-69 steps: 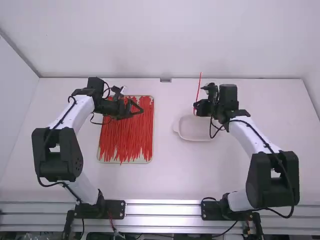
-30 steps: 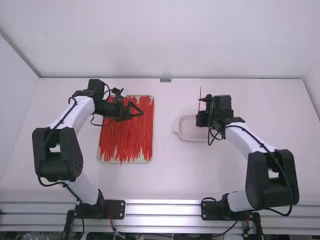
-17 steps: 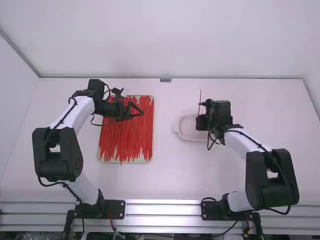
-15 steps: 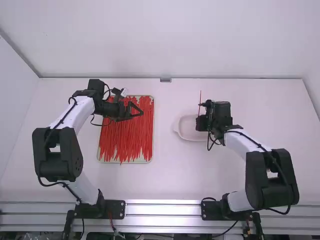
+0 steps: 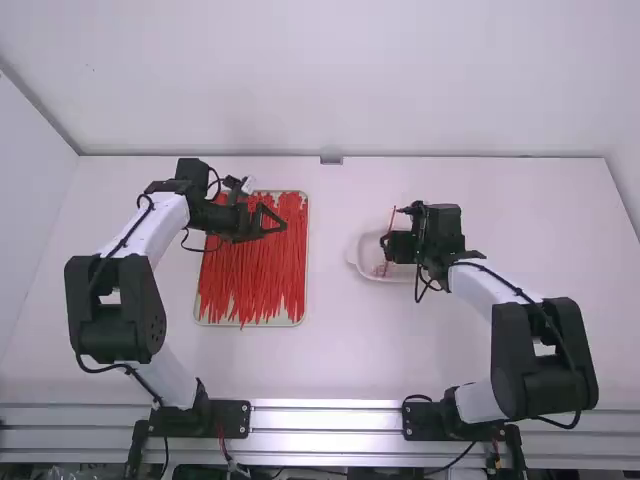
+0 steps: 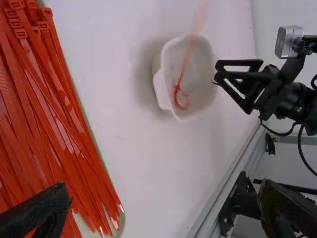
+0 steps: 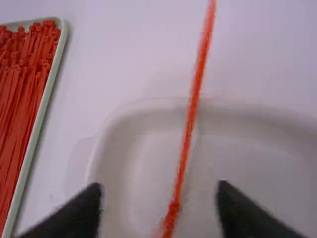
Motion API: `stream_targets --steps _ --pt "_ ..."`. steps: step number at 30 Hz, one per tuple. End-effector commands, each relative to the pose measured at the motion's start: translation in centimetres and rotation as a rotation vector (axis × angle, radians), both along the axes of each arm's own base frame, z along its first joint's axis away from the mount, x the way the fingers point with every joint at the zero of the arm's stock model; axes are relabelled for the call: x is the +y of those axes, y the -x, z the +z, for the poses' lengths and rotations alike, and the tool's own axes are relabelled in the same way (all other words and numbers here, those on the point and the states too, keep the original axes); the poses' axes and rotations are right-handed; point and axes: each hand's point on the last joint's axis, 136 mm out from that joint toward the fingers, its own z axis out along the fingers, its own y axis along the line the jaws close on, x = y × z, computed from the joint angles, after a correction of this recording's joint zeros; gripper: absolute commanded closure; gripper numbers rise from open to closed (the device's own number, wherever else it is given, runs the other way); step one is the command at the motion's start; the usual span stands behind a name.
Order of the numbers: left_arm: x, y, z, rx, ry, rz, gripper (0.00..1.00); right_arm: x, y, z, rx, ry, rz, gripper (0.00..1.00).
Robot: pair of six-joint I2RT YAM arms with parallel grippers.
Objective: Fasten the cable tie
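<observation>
Over one bowl [image 5: 358,268] holding one tie [image 6: 177,96], right tool [image 7: 158,186] gapes; left tool [image 5: 277,222] gapes over one tray [image 5: 250,325].

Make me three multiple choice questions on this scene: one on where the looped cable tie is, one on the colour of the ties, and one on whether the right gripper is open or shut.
1. Where is the looped cable tie?
A. on the bare table
B. in the white bowl
C. draped over an arm

2. What colour are the cable ties on the tray?
A. blue
B. black
C. red

3. How does the right gripper stand?
A. open
B. shut on the tie
C. shut on the bowl's rim

Answers: B, since the tie's loop sits inside the bowl with its tail sticking up. C, since the whole pile is red. A, since its fingers are spread wide and the tie passes between them untouched.
</observation>
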Motion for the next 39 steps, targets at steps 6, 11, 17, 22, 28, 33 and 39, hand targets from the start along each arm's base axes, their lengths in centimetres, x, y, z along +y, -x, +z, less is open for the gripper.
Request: stream_targets --steps 6,11,17,22,28,33,39 --pt "0.1 0.3 0.2 -0.017 0.017 -0.007 0.01 -0.3 -0.2 0.0 -0.013 0.016 -0.015 0.02" --pt "0.1 0.3 0.2 -0.018 0.017 -0.007 0.01 -0.2 -0.6 0.5 -0.041 0.009 -0.014 0.02" --pt "0.1 0.2 0.2 -0.024 0.017 -0.007 0.01 -0.1 -0.8 1.2 -0.016 0.011 -0.013 0.02" --pt "0.1 0.2 0.2 -0.025 0.016 -0.007 0.01 -0.1 -0.6 2.0 0.044 0.021 -0.01 0.02" --pt "0.1 0.1 0.2 -0.028 0.016 -0.007 0.01 0.1 -1.3 3.4 0.015 0.063 -0.022 0.02" --pt "0.1 0.1 0.2 -0.029 0.012 -0.006 0.01 -0.8 -1.3 5.0 -0.008 0.164 -0.086 0.02" --pt "0.1 -0.2 0.3 -0.045 0.013 -0.007 0.01 -1.1 -0.1 8.0 -0.068 0.246 -0.133 0.02"
